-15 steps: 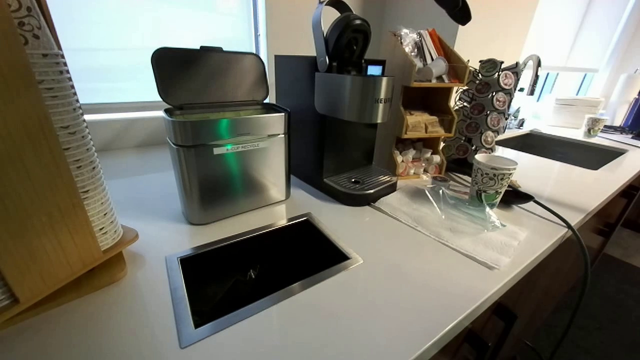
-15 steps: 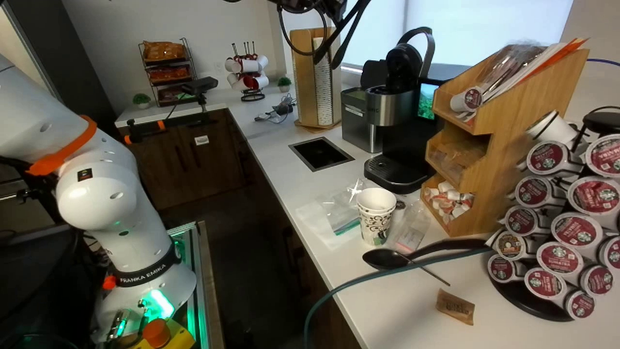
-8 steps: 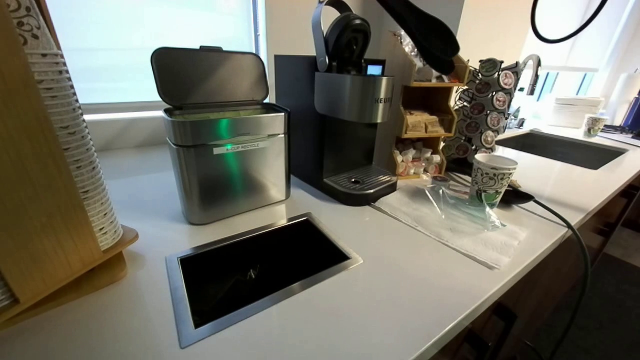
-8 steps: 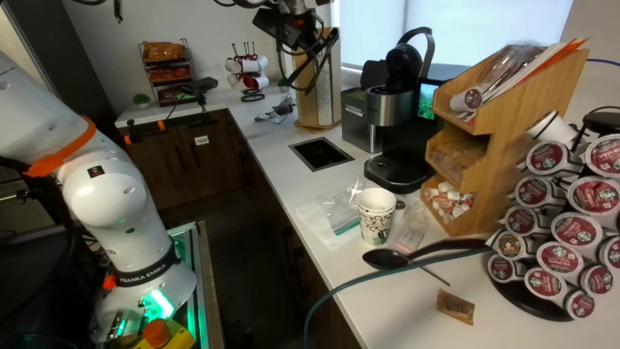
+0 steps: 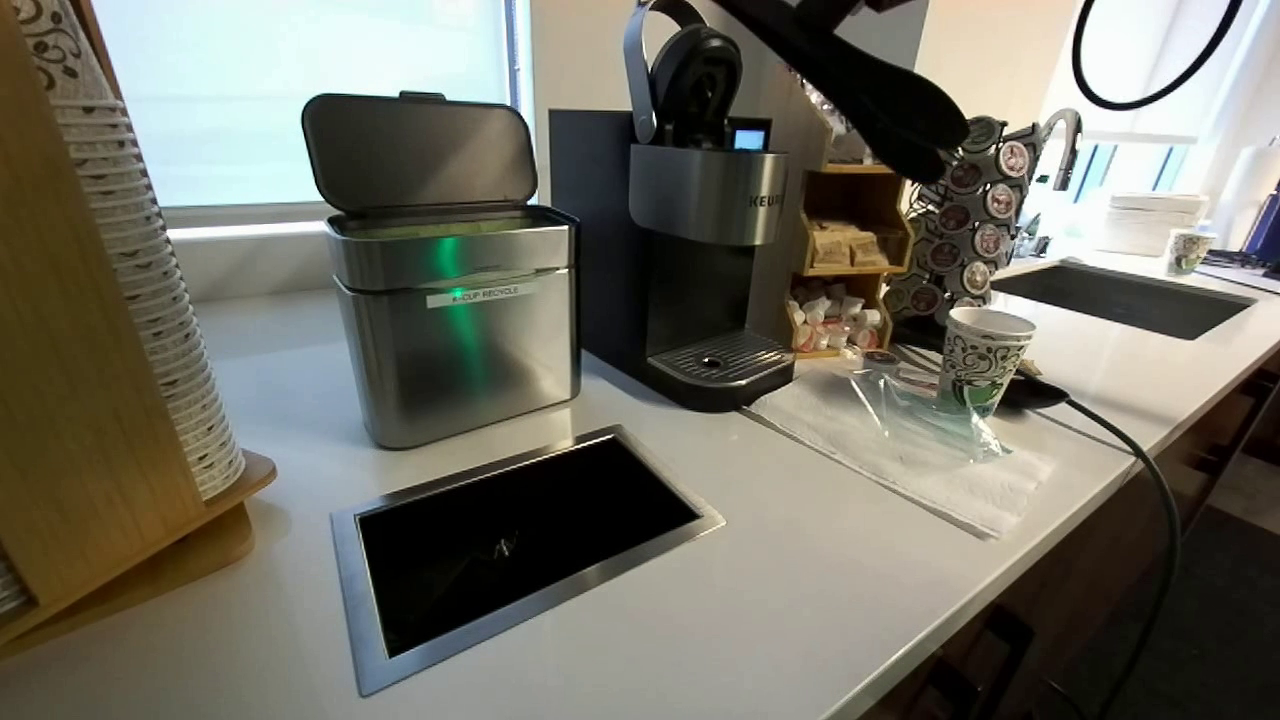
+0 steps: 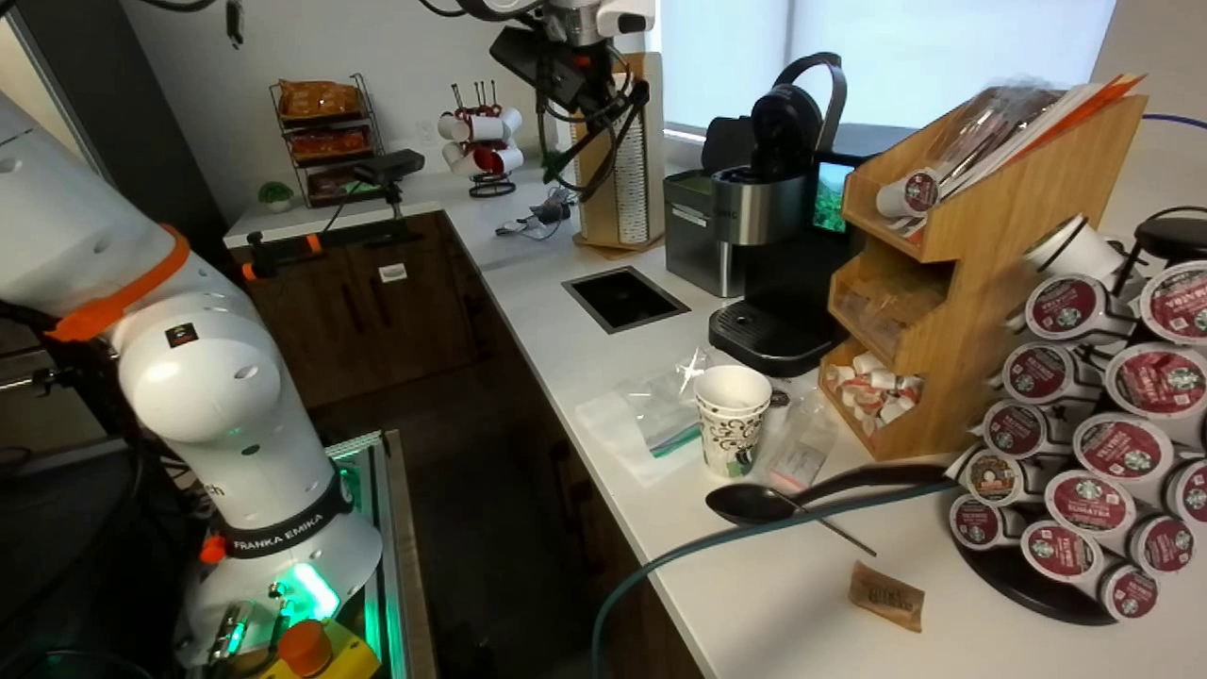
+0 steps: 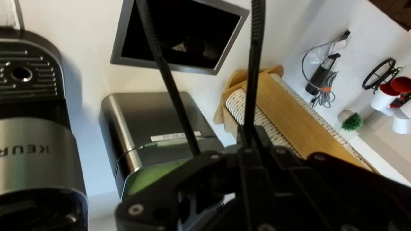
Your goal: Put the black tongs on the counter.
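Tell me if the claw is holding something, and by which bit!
The black tongs. In the wrist view, the claw seems to pinch one long arm, away from its ribbed part; the exact spot is hidden.

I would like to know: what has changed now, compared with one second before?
The black tongs came lower; in an exterior view they now hide part of the wooden shelf. The claw descended with them, holding them in the air; I see nothing newly grasped or released. The nested paper cups, coffee machine and recycling bin on the counter stayed put.
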`<state>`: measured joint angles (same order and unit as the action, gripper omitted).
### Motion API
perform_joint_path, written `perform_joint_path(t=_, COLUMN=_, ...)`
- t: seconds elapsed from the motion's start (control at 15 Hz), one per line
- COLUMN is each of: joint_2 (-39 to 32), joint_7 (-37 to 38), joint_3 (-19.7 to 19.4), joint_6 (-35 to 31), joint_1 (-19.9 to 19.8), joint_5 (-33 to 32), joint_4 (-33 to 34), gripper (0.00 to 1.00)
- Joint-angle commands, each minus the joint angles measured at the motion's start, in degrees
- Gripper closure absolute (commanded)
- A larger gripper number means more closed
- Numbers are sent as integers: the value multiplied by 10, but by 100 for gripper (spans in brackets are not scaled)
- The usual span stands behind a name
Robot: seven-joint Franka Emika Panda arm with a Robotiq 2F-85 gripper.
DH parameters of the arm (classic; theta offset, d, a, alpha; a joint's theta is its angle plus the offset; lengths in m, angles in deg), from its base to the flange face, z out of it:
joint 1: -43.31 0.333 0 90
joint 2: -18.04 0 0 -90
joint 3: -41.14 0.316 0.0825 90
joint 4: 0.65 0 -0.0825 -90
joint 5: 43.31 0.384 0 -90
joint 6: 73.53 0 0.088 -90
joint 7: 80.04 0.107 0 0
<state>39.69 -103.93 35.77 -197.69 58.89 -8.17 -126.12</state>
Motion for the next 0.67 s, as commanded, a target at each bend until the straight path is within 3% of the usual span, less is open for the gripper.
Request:
perform_joint_path(t=0.0, joint_2=-18, joint_7=19, joint_3=22, joint_6=55, joint_1=-20, joint_5=3, joint_4=-29, gripper=99)
perform_joint_path(t=0.13, joint_2=-25, joint_7=51, joint_3=41, joint_6=57, joint_1=-34, joint_5=-16, joint_4=-52, gripper=99)
perform_joint_path(t=0.33, joint_2=-19, joint_7=106, joint_3=67, joint_6=10, joint_1=-54, joint_5=-32, joint_4=-98, gripper=99)
perform_joint_path(t=0.53, joint_2=-15, joint_7=194, joint_3=90, joint_6=-27, joint_1=-78, joint_5=-95, joint_4=-131, gripper=99)
perform_joint_path(t=0.6, joint_2=-33, joint_7=143, joint_3=73, joint_6=0, joint_1=-63, joint_5=-66, joint_4=-101, gripper=99)
